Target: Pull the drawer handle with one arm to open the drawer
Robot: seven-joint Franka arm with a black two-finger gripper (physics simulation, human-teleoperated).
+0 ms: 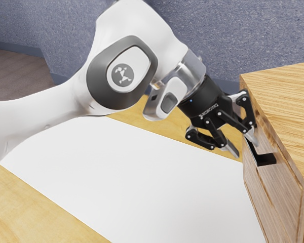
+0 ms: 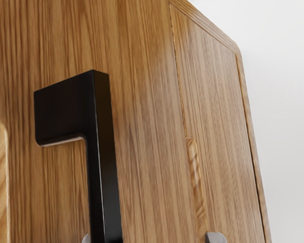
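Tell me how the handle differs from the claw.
The handle is one angular bar fixed on the wooden drawer; the claw has two spread fingers on the arm. The handle is all black; the claw's tips are pale. Both are mostly black.

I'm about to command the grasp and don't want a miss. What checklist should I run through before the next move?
1. Gripper open: ok.
2. Drawer handle between the fingertips: ok, though off-centre.
3. Both fingers touching the handle: not ok.
4. Drawer front flush, not yet pulled: ok.
5. Fingers deep enough past the bar: cannot tell.
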